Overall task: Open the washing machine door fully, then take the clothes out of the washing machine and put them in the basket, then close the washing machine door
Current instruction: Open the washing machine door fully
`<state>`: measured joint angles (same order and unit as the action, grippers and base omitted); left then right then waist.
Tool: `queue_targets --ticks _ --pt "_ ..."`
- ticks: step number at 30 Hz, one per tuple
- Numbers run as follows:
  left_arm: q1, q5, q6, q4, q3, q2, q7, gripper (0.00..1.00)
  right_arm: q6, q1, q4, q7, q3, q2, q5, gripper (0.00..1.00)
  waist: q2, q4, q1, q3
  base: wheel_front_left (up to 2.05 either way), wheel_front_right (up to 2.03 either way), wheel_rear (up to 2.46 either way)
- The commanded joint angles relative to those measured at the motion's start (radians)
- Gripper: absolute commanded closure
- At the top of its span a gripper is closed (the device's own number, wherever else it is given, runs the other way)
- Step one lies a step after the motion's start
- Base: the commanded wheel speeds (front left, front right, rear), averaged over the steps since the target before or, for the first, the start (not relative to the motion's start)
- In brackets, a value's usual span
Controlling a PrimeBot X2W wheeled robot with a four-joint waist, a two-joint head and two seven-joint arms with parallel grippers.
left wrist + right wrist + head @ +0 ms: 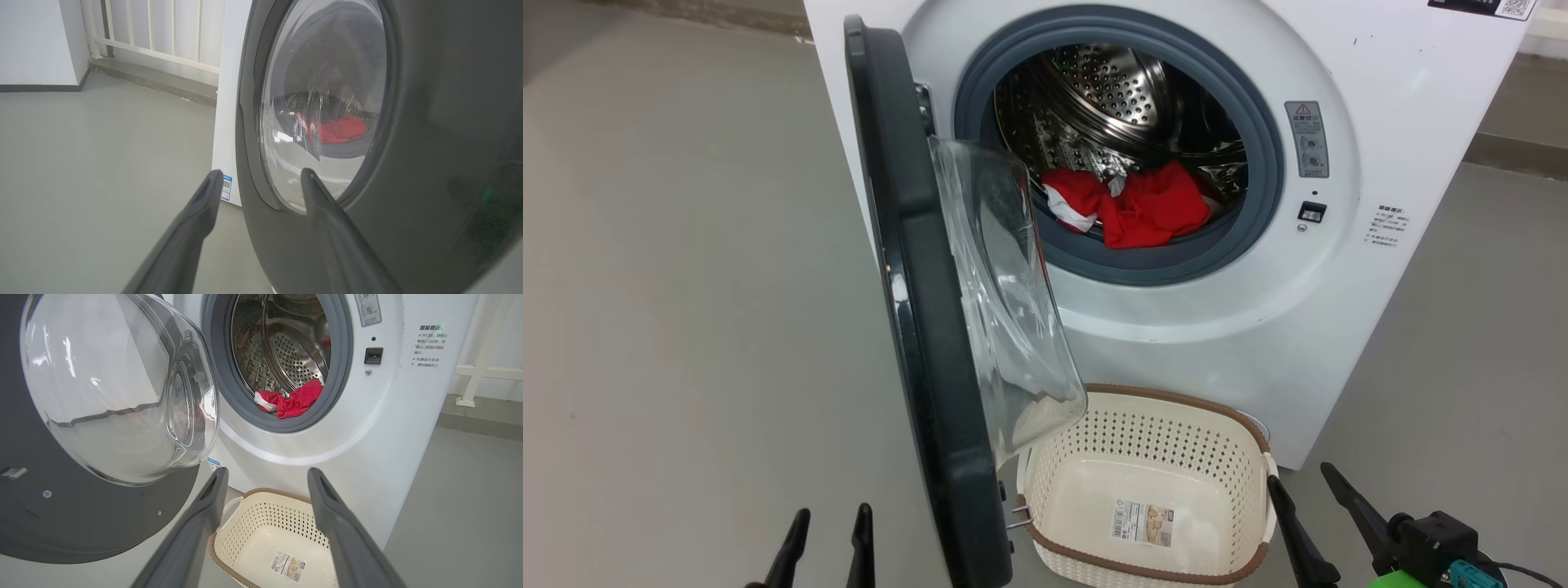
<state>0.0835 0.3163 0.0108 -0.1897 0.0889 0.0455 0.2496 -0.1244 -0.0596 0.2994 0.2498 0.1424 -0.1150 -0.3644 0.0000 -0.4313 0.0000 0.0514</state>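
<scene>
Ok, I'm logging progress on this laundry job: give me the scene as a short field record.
door: washing machine door open, swung outward
clothes: red, lying at the drum mouth
basket: on floor before the washing machine, no clothes inside
left gripper: open, empty, facing the door's outer side
right gripper: open, empty, by the basket

My head camera looks forward and down on the big white box-shaped washing machine (1339,343). My left wrist camera sits close to the outer face of its round black-rimmed glass door (429,122); my right wrist camera faces the inner side. All share the red fabric clothes (1143,208).
</scene>
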Motion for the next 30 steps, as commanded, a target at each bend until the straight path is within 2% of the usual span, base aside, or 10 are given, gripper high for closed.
queue_targets --ticks 1,11,13,14,18,23,30 --pt "-0.019 -0.007 0.009 0.022 -0.035 0.005 0.012 0.0 -0.006 0.02 -0.026 0.012 0.017 -0.008 0.011 0.0 0.0 0.0 0.0 0.0 0.0 0.0 0.0" --pt "-0.016 -0.002 0.012 0.02 -0.037 0.005 0.012 0.0 -0.006 0.018 -0.028 0.012 0.022 -0.005 0.011 0.0 0.0 0.002 0.0 0.005 0.0 0.0 0.0" --pt "-0.019 0.037 0.014 0.025 -0.04 0.005 0.012 0.53 -0.006 0.017 -0.028 0.012 0.024 -0.005 0.01 0.0 0.0 0.001 0.0 0.006 0.0 0.0 0.0" --pt "-0.021 0.045 0.016 0.029 -0.041 0.005 0.012 1.0 -0.006 0.017 -0.029 0.012 0.024 -0.005 0.009 0.0 0.0 0.001 0.0 0.007 0.0 0.0 0.0" --pt "-0.038 0.041 0.017 0.082 -0.051 0.005 0.012 1.0 -0.006 0.017 -0.031 0.012 0.025 -0.003 0.01 0.0 0.0 0.0 0.0 0.008 0.0 0.0 0.0" --pt "-0.076 0.006 0.004 0.249 -0.053 0.005 0.012 1.0 -0.006 0.021 -0.035 0.012 0.022 -0.004 0.01 0.0 0.0 -0.002 0.0 0.009 0.0 0.0 0.0" --pt "-0.114 -0.023 -0.019 0.492 0.028 0.005 0.012 1.0 -0.006 0.025 -0.04 0.012 0.019 -0.005 0.016 0.0 0.0 0.002 0.0 0.008 0.0 0.0 0.0"
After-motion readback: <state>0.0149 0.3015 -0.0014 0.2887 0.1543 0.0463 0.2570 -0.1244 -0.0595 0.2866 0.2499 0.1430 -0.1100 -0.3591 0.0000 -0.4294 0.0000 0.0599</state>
